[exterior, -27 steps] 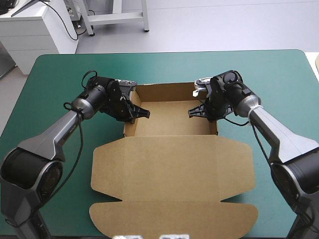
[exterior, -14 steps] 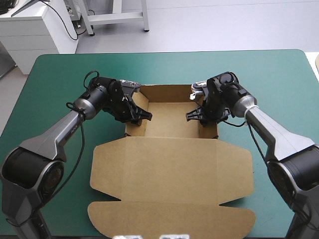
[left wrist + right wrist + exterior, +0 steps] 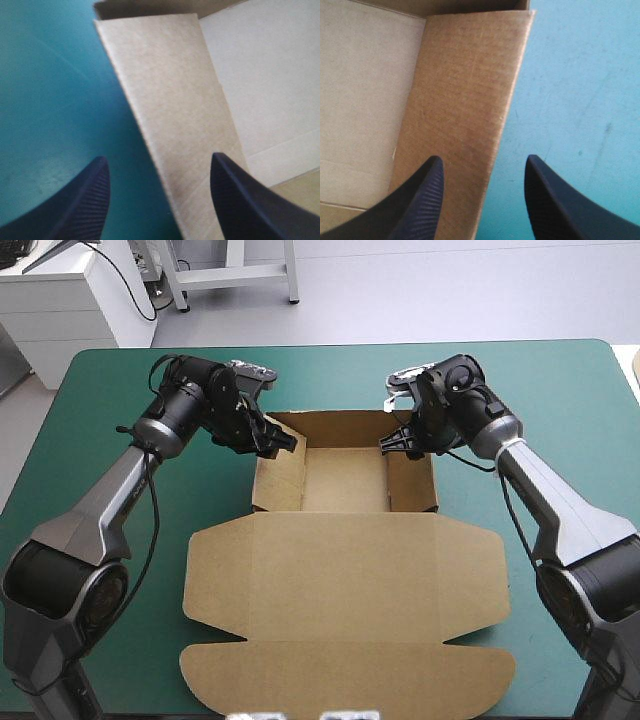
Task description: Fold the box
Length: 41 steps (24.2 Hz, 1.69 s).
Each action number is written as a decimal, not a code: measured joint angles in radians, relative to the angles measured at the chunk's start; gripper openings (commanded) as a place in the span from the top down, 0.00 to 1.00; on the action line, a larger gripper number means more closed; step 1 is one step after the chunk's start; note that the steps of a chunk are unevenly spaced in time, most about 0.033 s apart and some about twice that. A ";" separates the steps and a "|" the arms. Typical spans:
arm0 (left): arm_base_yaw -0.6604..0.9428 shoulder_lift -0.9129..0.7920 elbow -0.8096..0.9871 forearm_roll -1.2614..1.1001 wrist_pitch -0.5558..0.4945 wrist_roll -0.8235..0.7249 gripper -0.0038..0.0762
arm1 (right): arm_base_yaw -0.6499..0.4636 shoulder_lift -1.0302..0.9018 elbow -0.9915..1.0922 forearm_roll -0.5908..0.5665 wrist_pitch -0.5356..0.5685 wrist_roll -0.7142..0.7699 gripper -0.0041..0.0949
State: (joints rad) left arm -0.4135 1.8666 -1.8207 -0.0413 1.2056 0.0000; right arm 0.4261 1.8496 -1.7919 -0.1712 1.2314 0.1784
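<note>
The brown box (image 3: 345, 540) lies on the teal-green table (image 3: 560, 390) as an open tray with its wide lid flat toward the near edge. Back and both side walls stand raised around the tray floor (image 3: 345, 480). My left gripper (image 3: 283, 443) hovers over the far end of the left wall (image 3: 278, 475), open; in the left wrist view its black fingers (image 3: 82, 200) straddle that wall (image 3: 172, 125) without touching. My right gripper (image 3: 392, 444) is open over the right wall (image 3: 412, 480); its fingers (image 3: 555, 200) stand either side of the wall's edge (image 3: 465, 110).
The lid's flaps (image 3: 350, 675) reach close to the table's near edge. Bare teal-green cover (image 3: 110, 450) lies to the left and right of the box and behind it.
Both grippers went from shut to open and rose a little at the far ends of the side walls. The side walls now stand folded inward and upright.
</note>
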 measured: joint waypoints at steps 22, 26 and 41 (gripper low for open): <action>0.000 -0.617 0.212 0.192 0.027 0.056 0.96 | -0.085 0.038 -0.009 0.143 0.012 -0.001 0.49; 0.000 -0.781 0.485 0.103 -0.066 0.084 0.96 | -0.085 0.062 -0.001 0.206 0.009 -0.033 0.49; 0.000 -1.274 1.319 -0.136 -0.269 0.311 0.96 | -0.090 0.131 -0.001 0.252 -0.003 -0.064 0.98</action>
State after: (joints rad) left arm -0.4135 0.5930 -0.5013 -0.1776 0.9370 0.3109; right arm 0.3365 1.9810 -1.7929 0.0806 1.2281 0.1143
